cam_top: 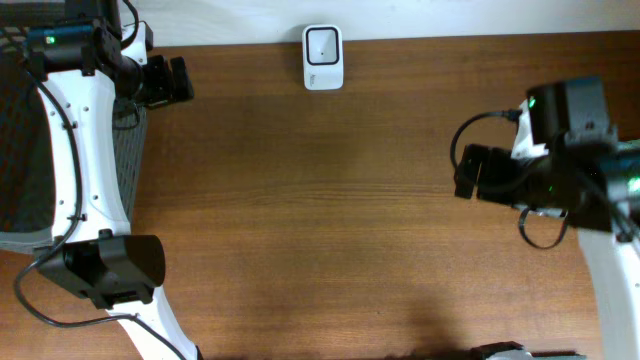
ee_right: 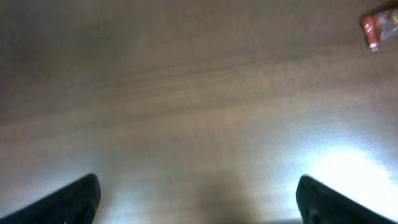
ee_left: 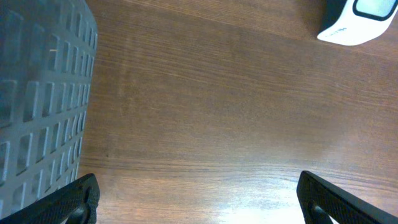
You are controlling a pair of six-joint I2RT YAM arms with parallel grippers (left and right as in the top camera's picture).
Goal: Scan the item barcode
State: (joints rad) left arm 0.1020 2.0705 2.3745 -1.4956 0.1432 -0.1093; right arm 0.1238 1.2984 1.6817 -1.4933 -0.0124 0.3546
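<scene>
The white barcode scanner (cam_top: pixel 323 57) stands at the table's far edge in the middle, and its corner (ee_left: pixel 357 22) shows at the top right of the left wrist view. A small red thing (ee_right: pixel 376 28) lies at the top right of the blurred right wrist view; I cannot tell whether it is the item. No item shows in the overhead view. My left gripper (cam_top: pixel 175 80) is at the far left, open over bare wood (ee_left: pixel 199 202). My right gripper (cam_top: pixel 470 172) is at the right, pointing left, open and empty (ee_right: pixel 199 199).
A grey mesh basket (cam_top: pixel 20 150) stands at the left table edge, close beside the left gripper, its wall (ee_left: pixel 37 93) filling the left of the left wrist view. A pale and dark object (cam_top: pixel 505 351) pokes in at the near edge.
</scene>
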